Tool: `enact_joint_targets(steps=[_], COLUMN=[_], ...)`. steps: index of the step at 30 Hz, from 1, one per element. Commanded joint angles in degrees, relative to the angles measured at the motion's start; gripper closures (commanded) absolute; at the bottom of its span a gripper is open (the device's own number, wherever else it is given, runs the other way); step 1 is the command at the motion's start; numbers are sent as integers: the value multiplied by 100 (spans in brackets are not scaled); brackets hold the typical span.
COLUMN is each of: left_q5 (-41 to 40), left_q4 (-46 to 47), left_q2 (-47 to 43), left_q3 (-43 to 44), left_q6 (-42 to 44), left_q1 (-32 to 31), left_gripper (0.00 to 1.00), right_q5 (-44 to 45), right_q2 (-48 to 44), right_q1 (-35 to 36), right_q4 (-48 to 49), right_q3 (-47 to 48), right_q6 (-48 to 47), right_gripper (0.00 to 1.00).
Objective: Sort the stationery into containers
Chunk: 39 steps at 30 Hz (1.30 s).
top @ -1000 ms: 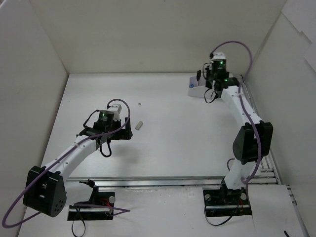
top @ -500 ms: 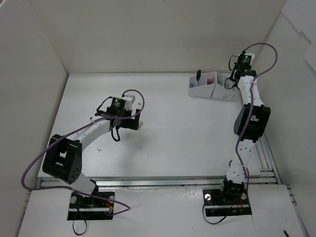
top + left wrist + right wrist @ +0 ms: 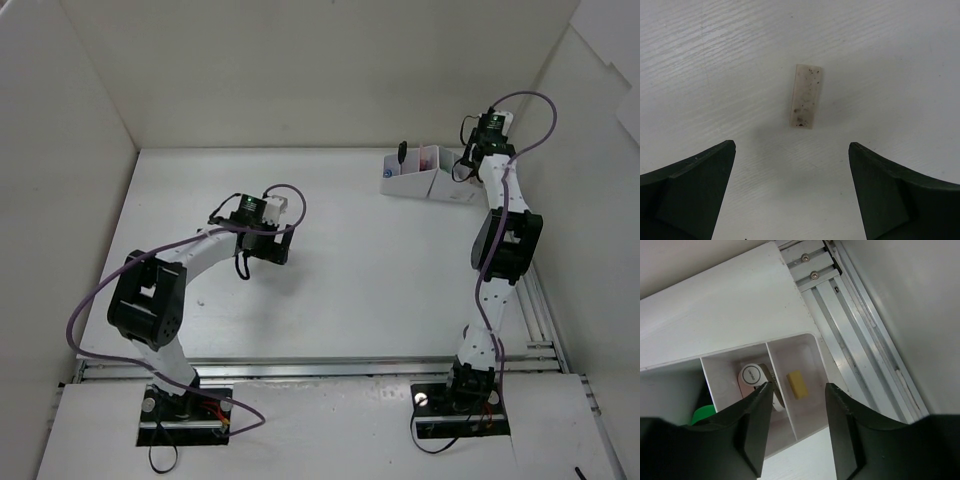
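A small beige eraser (image 3: 806,96) with dark specks lies flat on the white table. My left gripper (image 3: 791,146) hangs open just above it, the eraser a little ahead of the gap between the fingers. In the top view my left gripper (image 3: 268,243) covers the eraser. The white organiser (image 3: 410,183) stands at the far right, with a black item (image 3: 400,152) and pink pens (image 3: 424,157) sticking up. My right gripper (image 3: 800,386) is open and empty above its end compartment (image 3: 807,347), where a yellow eraser (image 3: 796,384) lies. This eraser is also hidden in the top view (image 3: 487,135).
A round white item (image 3: 752,376) and something green (image 3: 702,415) sit in the neighbouring compartments. An aluminium rail (image 3: 840,300) runs just right of the organiser. White walls close in the table at the back and sides. Another rail (image 3: 300,365) runs along the near edge.
My left arm reached right and forward until its gripper came over the eraser. My right arm swung from the organiser's left part to its far right end.
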Motion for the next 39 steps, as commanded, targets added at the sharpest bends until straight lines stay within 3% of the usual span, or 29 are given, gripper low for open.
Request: enact_joint_targets(steps=[1,5,13,16,22,25,28,29,34,37,39], left_q5=[128,181,58,-74,-100,-74,-39,-39,-82,-83,171], left_q4=[15,-47,-135,-135,15,94,164,199,252,497,761], left_q2=[14,207,365,462,629,761,893,936,972,657,-9], left_q3=[396,484,484,537,677,747,791,800,809,564,265], left_q6=[224,294,277,250,241,233,224,232,197,119,127], left_q1=[-130,-130,-235,-296,-297,-297,-297,-349,-402,-516,-603], left_gripper=[9,14,24,26,32,42,58,68,100,100,100], right_q5=[235,7,-1012,-1233,-1443,-1453,-1698,-1717,-1268,-1715,-2118], right_q2=[-297,-429,-1227,-1579,-2194,-2475,-2844,-2968,-3863,-4486,-5005], right_q1=[-24,-33,11,90,345,407,468,503,969,1408,1697], right_q4=[195,169,187,187,187,187,204,248,309,467,783], right_q3=[216,119,-408,-733,-1436,-1787,-2314,-2646,-3694,-4432,-5117], right_q6=[-10,7,157,78,-37,95,306,358,376,499,578], right_gripper=[56,42,28,2,2,2,2,2,2,2,2])
